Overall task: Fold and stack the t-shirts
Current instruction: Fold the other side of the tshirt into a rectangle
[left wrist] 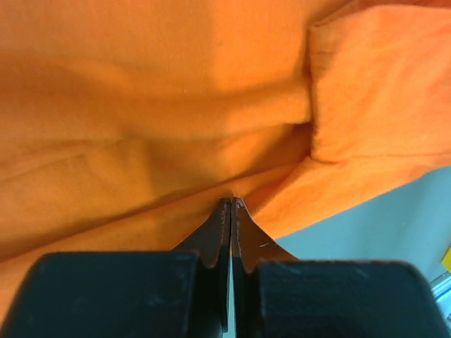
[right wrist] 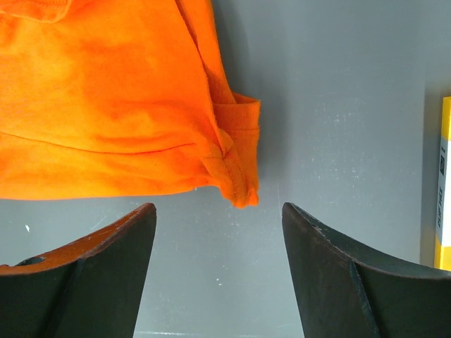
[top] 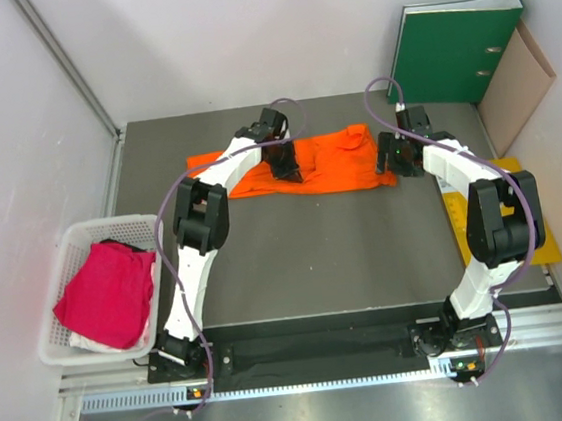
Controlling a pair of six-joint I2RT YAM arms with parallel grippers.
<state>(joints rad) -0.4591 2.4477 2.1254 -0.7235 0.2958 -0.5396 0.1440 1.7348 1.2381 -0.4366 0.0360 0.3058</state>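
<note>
The orange t-shirt [top: 336, 159] lies as a long strip across the far middle of the table. My left gripper [top: 290, 172] is down on its middle. In the left wrist view the gripper [left wrist: 231, 202] is shut, with creases of the orange cloth [left wrist: 176, 105] beneath its bare tips. My right gripper [top: 394, 163] is at the shirt's right end. In the right wrist view it [right wrist: 218, 211] is open and empty, with the shirt's sleeve corner [right wrist: 239, 186] just beyond the tips. The magenta-pink t-shirt [top: 109, 294] lies bunched in the basket.
The white mesh basket [top: 73, 237] stands at the left table edge. A green binder [top: 450, 52] and a brown folder [top: 514, 85] lean at the back right. A yellow envelope [top: 540, 234] lies under the right arm and also shows in the right wrist view [right wrist: 444, 183].
</note>
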